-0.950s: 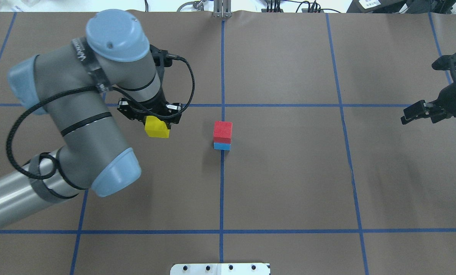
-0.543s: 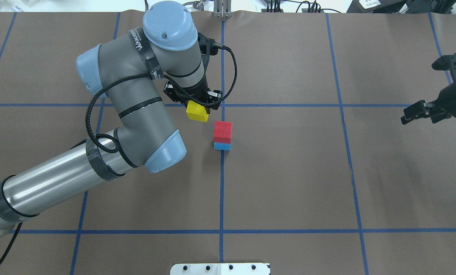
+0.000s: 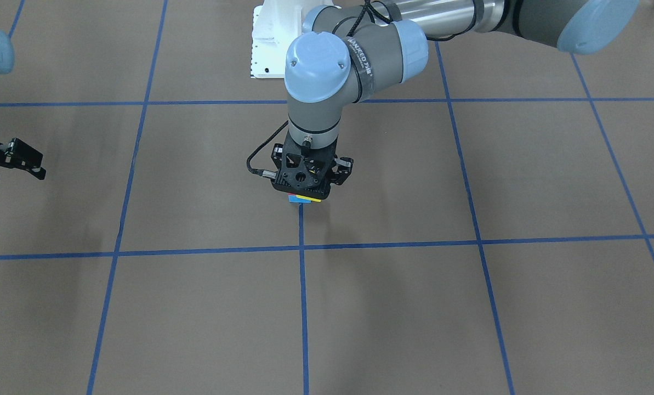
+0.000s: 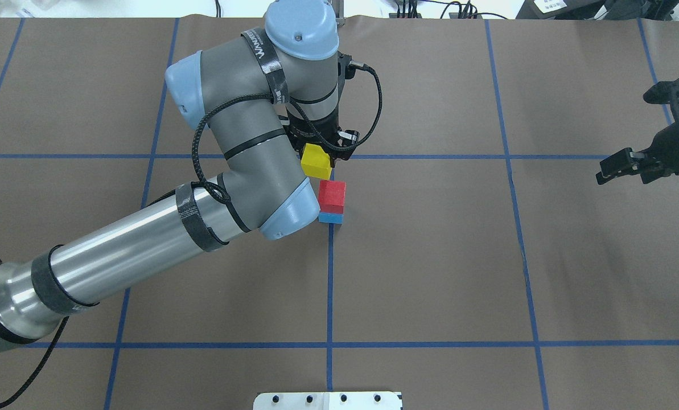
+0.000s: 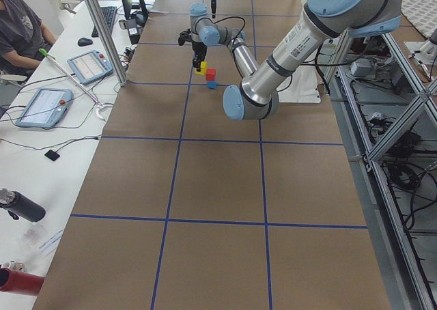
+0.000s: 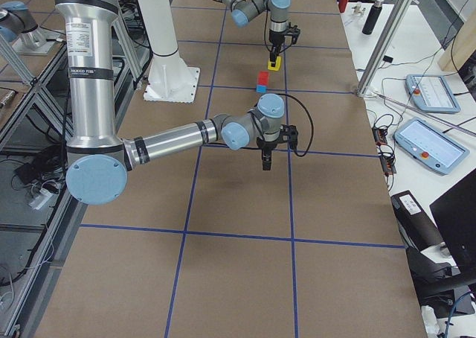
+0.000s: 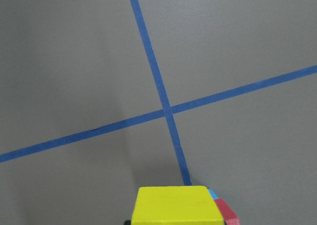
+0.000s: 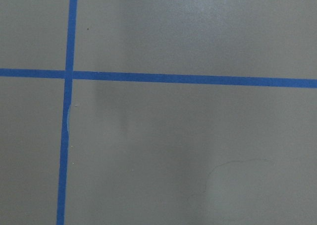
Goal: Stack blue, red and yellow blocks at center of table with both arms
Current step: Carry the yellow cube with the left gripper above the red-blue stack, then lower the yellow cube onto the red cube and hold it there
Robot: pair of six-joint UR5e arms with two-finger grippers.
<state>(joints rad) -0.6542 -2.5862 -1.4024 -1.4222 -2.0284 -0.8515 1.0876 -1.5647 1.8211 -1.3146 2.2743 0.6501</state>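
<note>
Yellow block [image 4: 316, 162] is pinched between the fingers of the left gripper [image 4: 319, 156], lifted off the table [image 4: 430, 256] and hanging just beside and above the two-block stack. In that stack the red block [image 4: 332, 195] rests squarely on the blue block [image 4: 330, 218], on a blue tape line near the table's middle. The left wrist view shows only a corner of red and blue peeking past the yellow block's edge, so the carried cube looks close to the stack but not yet centred over it. The step in hand appears to be the last placement, with two blocks already stacked. The next move likely calls for a small sideways correction, a square, gentle descent onto the red top, then release without nudging the stack. The right gripper [image 4: 608, 171] hangs well apart well in from the table's edges, fingers spread and holding nothing.
</note>
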